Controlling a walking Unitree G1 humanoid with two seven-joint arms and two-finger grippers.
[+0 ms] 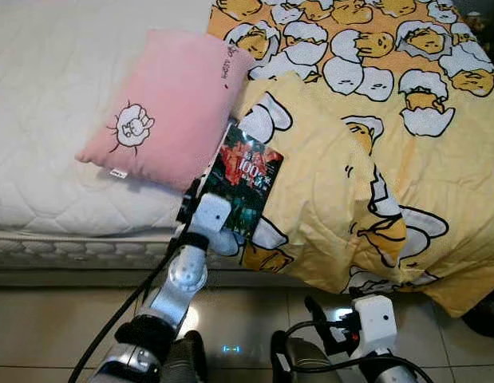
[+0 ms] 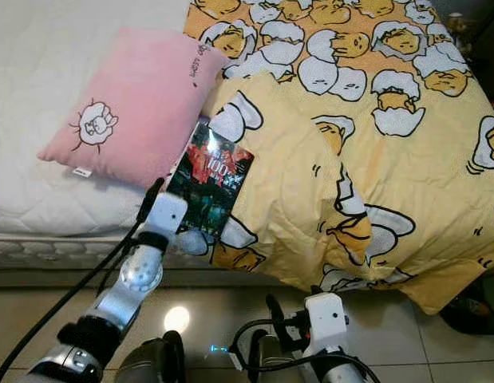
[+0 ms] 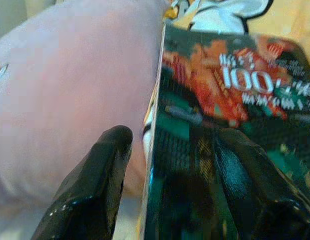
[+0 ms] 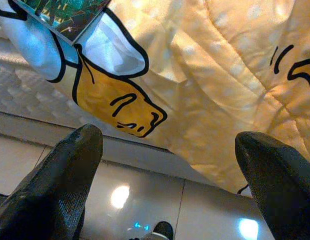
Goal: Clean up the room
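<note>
While the robot stands at the bedside, these lines describe the moment.

Book: a thin, glossy book (image 1: 248,180) with a dark green and red cover and a white "100" lies on the bed, its lower edge near the mattress edge, one long side against the pink pillow (image 1: 168,106), the rest resting on the yellow egg-print quilt (image 1: 366,144).
Left claw: the left claw (image 3: 170,175) is closed around the book's near edge, one black finger (image 3: 92,187) on the pillow side of the cover, the other on the printed face.
Right claw: the right claw (image 4: 170,175) hangs low over the tiled floor (image 1: 39,319) below the quilt's overhang, fingers spread wide, holding nothing.
Handling: likely light and fairly stiff, though thin enough to flex or sag if held by one corner; the shiny cover looks slippery. A pinch near the spine, deep over the edge, seems safest.
Bedding: pillow and quilt look soft and will give under pressure.
Hard to make out: the cover text is blurred; the book's thickness and spine side are unclear; how far the finger on the pillow side reaches under the book cannot be judged.
</note>
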